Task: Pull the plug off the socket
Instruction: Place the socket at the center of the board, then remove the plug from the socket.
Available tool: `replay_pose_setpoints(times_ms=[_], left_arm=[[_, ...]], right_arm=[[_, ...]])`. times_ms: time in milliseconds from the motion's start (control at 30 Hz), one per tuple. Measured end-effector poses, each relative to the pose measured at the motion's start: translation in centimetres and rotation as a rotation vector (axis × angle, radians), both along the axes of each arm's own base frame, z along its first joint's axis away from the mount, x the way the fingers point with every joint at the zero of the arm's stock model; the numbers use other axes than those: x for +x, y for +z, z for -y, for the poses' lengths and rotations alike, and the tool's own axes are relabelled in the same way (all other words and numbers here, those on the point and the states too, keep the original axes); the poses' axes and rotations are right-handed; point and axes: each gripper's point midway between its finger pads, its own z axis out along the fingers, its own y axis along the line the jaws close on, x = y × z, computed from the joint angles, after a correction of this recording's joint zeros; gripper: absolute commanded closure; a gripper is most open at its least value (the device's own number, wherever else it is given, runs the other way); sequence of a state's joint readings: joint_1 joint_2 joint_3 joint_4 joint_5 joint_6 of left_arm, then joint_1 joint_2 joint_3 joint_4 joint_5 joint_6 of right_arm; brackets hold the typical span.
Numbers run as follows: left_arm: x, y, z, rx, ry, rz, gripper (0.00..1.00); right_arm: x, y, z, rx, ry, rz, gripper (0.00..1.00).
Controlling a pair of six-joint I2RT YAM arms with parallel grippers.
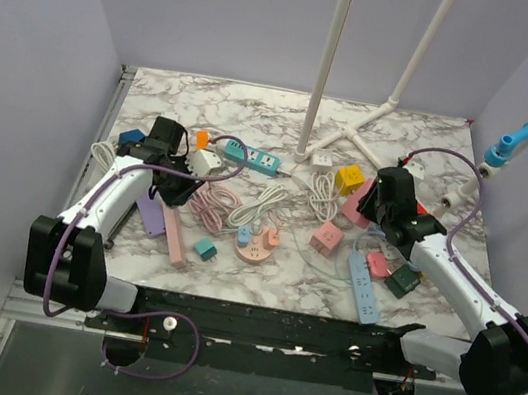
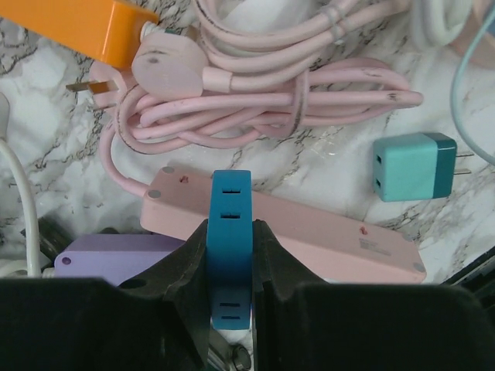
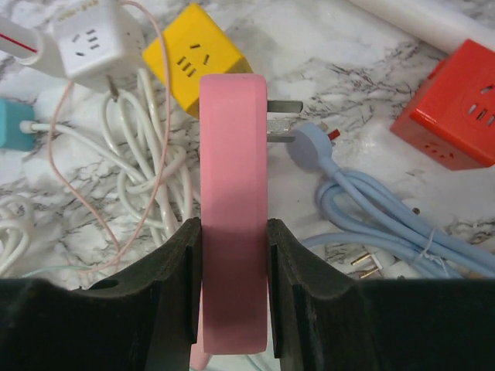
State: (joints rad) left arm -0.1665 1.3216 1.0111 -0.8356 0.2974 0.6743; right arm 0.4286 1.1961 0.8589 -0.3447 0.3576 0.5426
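My left gripper (image 2: 230, 232) is shut on a narrow blue socket block (image 2: 230, 199) with slot pairs on its face, held above a pink power strip (image 2: 309, 232). In the top view the left gripper (image 1: 170, 164) sits at the table's left among the cords. My right gripper (image 3: 233, 232) is opening around a pink block (image 3: 233, 154); two metal prongs (image 3: 285, 107) stick out of its right side, free in the air. In the top view the right gripper (image 1: 377, 202) is far to the right. The two pieces are well apart.
Under the left gripper lie a purple strip (image 2: 108, 255), a coiled pink cable (image 2: 271, 100), an orange block (image 2: 85, 27) and a teal charger (image 2: 414, 166). Under the right one are a yellow cube (image 3: 197, 54), a red cube (image 3: 456, 116), a white cube (image 3: 93, 42) and a light blue cable (image 3: 371, 201).
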Motion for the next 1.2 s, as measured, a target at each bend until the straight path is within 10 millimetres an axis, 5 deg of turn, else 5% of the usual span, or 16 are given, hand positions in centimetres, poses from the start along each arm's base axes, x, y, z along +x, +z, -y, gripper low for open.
replay_pose_setpoints(times_ms=[133,333,533,733,833,967,1200], left_arm=[[0.7,-1.4,-1.1,-0.004,0.069,-0.057,0.58],[1.1,-1.9,-1.7,-0.023,0.138,-0.084,0.02],[1.9,-0.3,-1.8,-0.066,0.183,-0.032,0.01],[3.7,7.5,-1.5,-0.161,0.222,0.16,0.02],[3.6,11.7,-1.2,-0.217,0.219,0.261,0.02],[2.2,15.3,-0.2,-0.301,0.186,0.315,0.01],[0.4,14.8,1.0,-0.357,0.168,0.227,0.02]], right_arm=[[-0.3,-1.8,0.7,-0.006,-0.033,-0.053,0.26],[-0.3,-1.0,0.6,-0.015,-0.018,-0.055,0.13],[0.9,4.5,-1.9,-0.008,0.057,0.034,0.0],[-1.5,9.1,-10.9,0.025,0.298,0.104,0.0],[-3.0,8.6,-13.1,0.136,0.373,0.092,0.0],[-5.6,4.9,-14.6,0.236,0.453,-0.012,0.0],[-10.2,1.9,-21.7,0.125,0.624,-0.136,0.02]])
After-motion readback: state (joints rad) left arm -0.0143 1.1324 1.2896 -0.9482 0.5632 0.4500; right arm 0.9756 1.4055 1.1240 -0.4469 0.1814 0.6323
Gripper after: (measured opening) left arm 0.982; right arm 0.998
